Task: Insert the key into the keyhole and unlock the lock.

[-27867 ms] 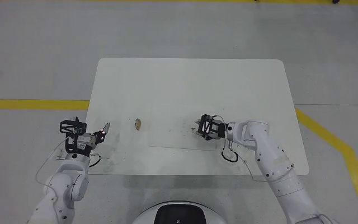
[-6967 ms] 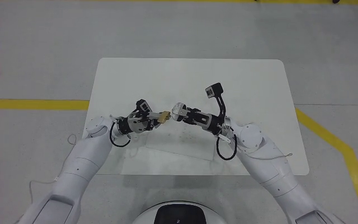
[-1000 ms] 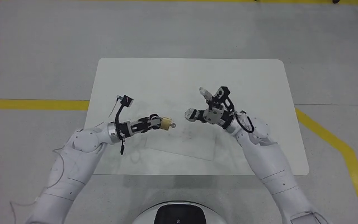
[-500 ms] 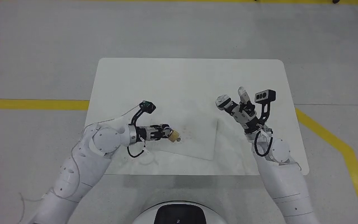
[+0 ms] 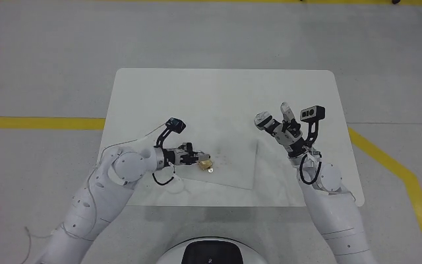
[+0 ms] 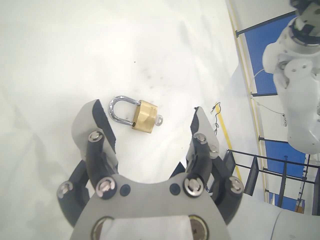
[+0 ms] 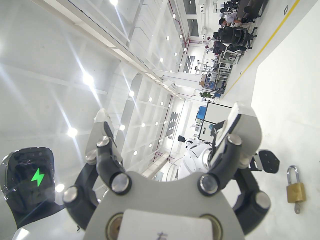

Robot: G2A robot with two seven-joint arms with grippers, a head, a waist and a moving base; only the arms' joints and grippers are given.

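A brass padlock with a silver shackle lies flat on the white table, left of centre. A small silver key sticks out of its keyhole end. In the left wrist view the padlock and key lie just beyond my left gripper, whose fingers are spread wide and touch neither. From above, the left gripper sits right beside the lock. My right gripper is raised at the right, open and holding nothing; its wrist view shows the padlock far off.
A thin, faintly outlined rectangular sheet lies on the table under the lock area. The table's front edge is close to both arms. Yellow floor tape runs past the table on both sides.
The left gripper has let go of the padlock, which now lies on the table with the key in it. The right gripper swung away to the right and up a second ago, then stayed still.
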